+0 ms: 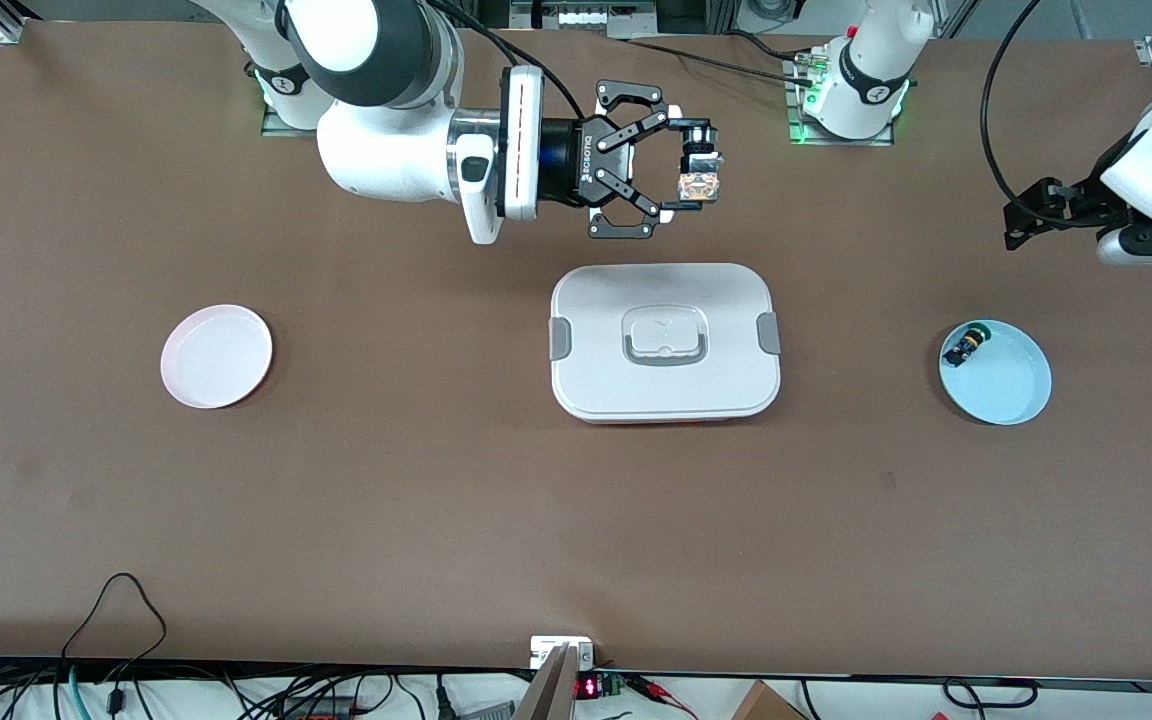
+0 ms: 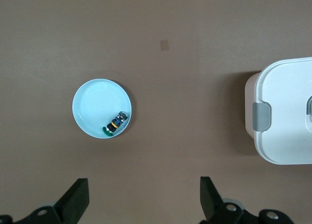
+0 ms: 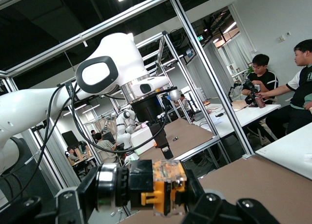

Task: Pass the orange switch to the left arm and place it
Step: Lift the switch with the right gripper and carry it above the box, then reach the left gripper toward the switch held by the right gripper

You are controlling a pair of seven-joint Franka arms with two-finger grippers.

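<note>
The orange switch (image 1: 698,183) is a small black cylinder with an amber block at one end. My right gripper (image 1: 693,170) is shut on it, fingers level, over the bare table between the box (image 1: 664,342) and the arms' bases. In the right wrist view the switch (image 3: 156,185) lies crosswise between the pads. My left gripper (image 1: 1024,215) hangs open and holds nothing, over the table at the left arm's end. Its two fingers (image 2: 78,197) stand wide apart in the left wrist view. The white box (image 2: 285,117) has grey clips and its lid on.
A pale blue plate (image 1: 996,372) near the left arm's end holds a green-capped switch (image 1: 964,346), which also shows as the green-capped switch (image 2: 115,123) in the left wrist view. A pale pink plate (image 1: 216,356) lies toward the right arm's end. Cables run along the table edge nearest the front camera.
</note>
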